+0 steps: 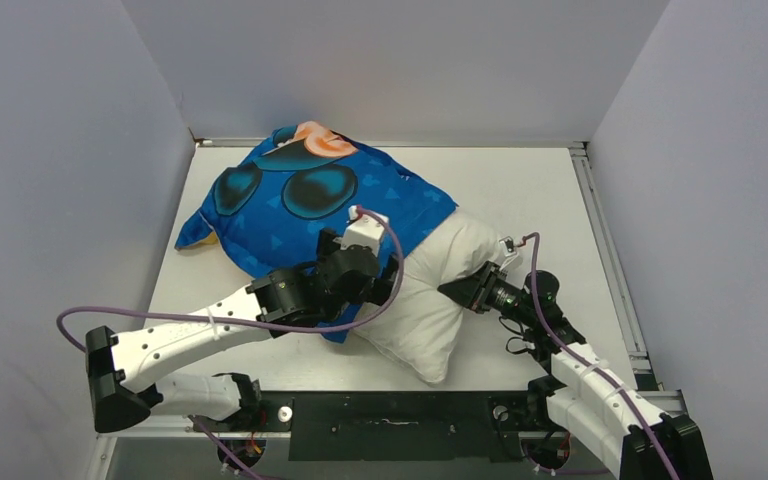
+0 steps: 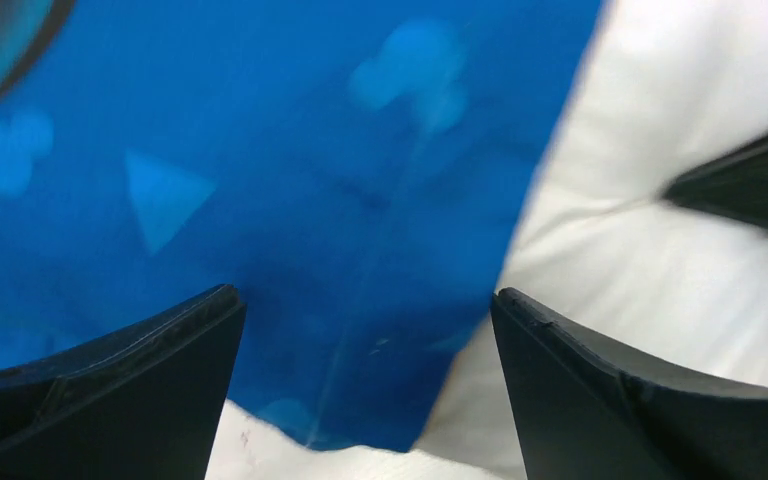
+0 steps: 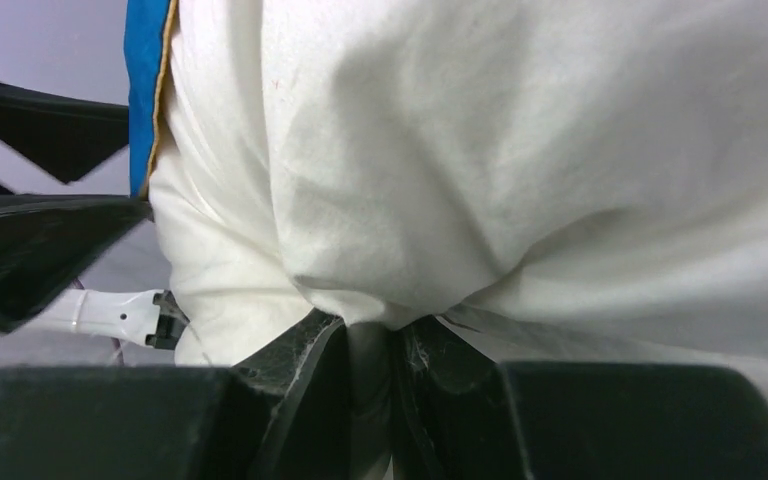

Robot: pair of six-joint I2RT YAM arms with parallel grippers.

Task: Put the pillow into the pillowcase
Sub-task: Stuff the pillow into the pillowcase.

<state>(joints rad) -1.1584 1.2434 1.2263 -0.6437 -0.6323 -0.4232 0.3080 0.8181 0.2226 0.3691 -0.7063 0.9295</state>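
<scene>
1. The pillow [image 1: 438, 300] lies on the white bench [image 1: 520, 190]. Its far-left part is inside the pillowcase [image 1: 290, 200], and its near-right end bulges bare out of the opening.
2. The left gripper [image 2: 365, 296] is released. Its jaws stand wide apart just over the blue cloth, beside the hem where blue meets white, and they hold nothing. The right gripper [image 3: 370, 326] is clenched on a small pinch of the pillow's fabric at the exposed end.
3. We judge the pillow light, plump and very soft. It will squash and fold rather than slide as one piece, so pushing on it may only bunch it up.
4. The pillowcase looks thin and limp, and it should drag along with whatever moves under it. We would take it at the hem, which is edged in orange, and pull that over the bare end while the pinch steadies the pillow.
5. The pillow's cloth is matte, off-white and crinkled, gathering into radiating folds at the pinch. The pillowcase is smooth, bright blue with paler triangles and large dark round shapes.
</scene>
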